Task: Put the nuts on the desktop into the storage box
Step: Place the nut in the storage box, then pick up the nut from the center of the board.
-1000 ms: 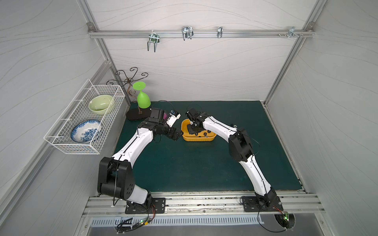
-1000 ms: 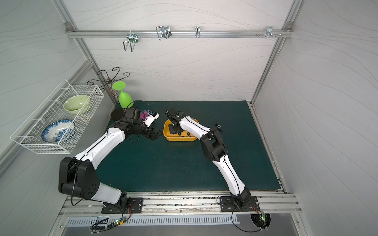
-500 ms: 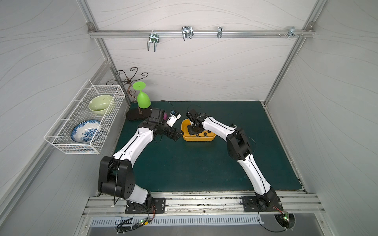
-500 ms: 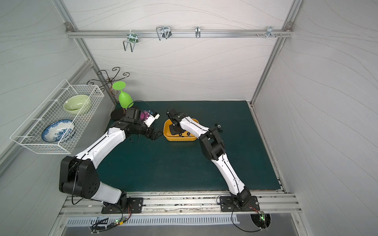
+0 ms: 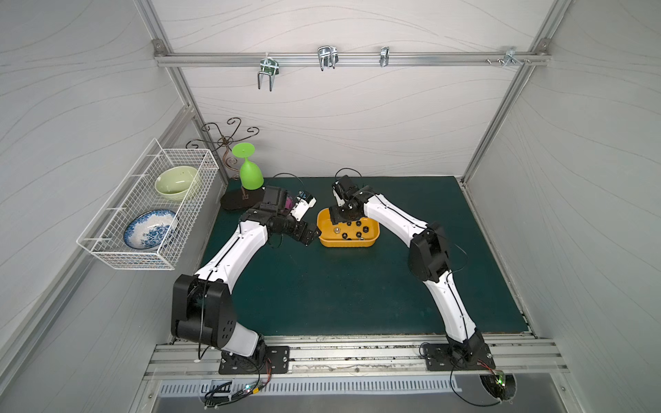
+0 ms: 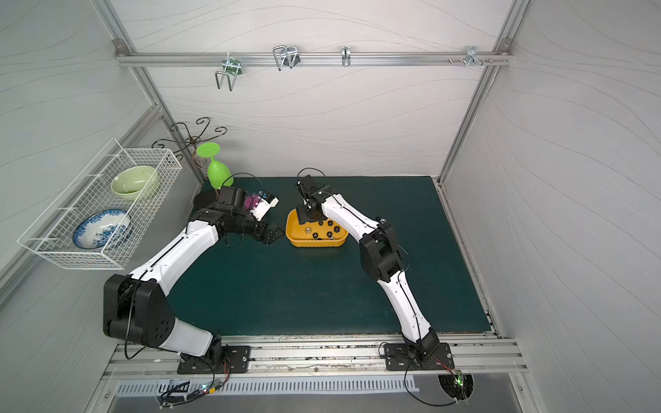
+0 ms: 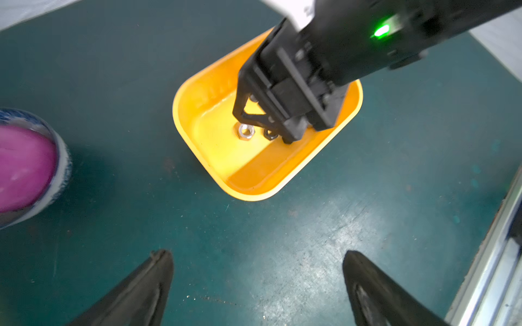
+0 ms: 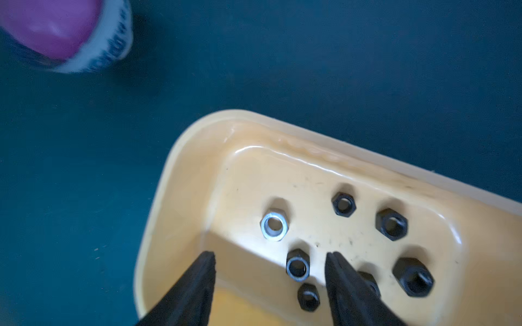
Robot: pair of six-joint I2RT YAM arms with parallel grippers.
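A: The right gripper is raised above the storage box, tips aimed at its floor. The jaws are parted and nothing is pinched between them!

B: And look, one black nut lies flat on the box floor, visible through that gap, clear of both fingers.

A: It has plenty of company. A silver nut sits just beside it, nearer the box's short wall. The other nuts are scattered past the fingertips, all black and all lying flat.

B: I count seven in the right wrist view, one of them half hidden behind a finger.

A: Over to the left gripper. It is spread wide and empty, pointing down at bare desktop just beside the box's short end, and it isn't touching the box.

B: Its wrist camera shows the right gripper hovering above the box, with the silver nut and a black one below the fingertips.

A: In both top views the box sits flat on the desktop toward the far side. The left gripper is at one short end and the right gripper is over the box's rear corner at that same end.

B: And off to the side a small bowl with a pink ball in it stands on the desktop. It is near the box but apart from it.
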